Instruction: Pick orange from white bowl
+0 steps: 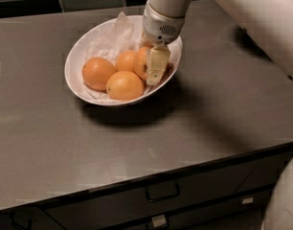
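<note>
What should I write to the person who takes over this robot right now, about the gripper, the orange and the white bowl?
Gripper: lowered into the white bowl at its right side, right against the orange; whether it grips cannot be told.
Orange: in the bowl, beside three paler oranges.
Done: approach.
Left: secure the orange and lift it out.

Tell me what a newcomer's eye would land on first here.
The white bowl stands out, bright against the grey counter, at upper centre. Next comes the pale arm's end effector, which hangs inside the bowl's right side against the orange there, with three other oranges to its left.
</note>
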